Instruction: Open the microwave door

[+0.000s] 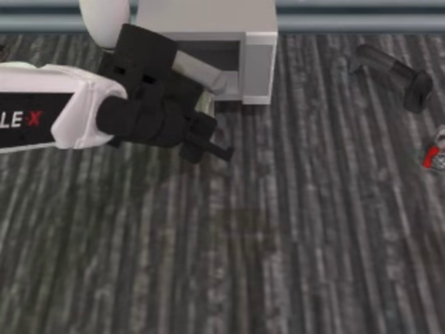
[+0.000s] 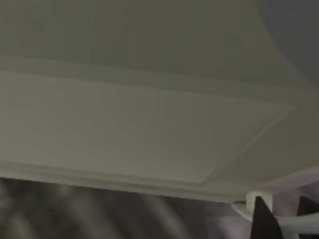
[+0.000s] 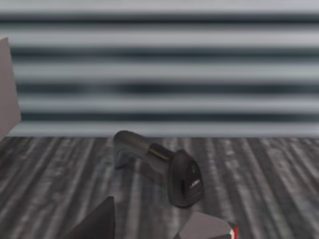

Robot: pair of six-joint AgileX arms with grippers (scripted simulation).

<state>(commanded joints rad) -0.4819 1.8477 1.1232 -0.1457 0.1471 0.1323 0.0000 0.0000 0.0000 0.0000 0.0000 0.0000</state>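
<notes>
The microwave (image 1: 208, 17) sits at the bench's (image 1: 292, 229) far edge, left of centre, its microwave door (image 1: 200, 72) swung partly out. The left gripper (image 1: 208, 125) is right at the door's free edge, fingers (image 2: 264, 221) closed around the pale handle (image 2: 259, 211). The right arm is out of the top view.

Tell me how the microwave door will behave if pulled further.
The door looks like a flat, rigid panel, so it should swing, not bend. It already stands partly open from the microwave, so probably little resistance remains. The left end effector sits at its edge and might slip off.
</notes>
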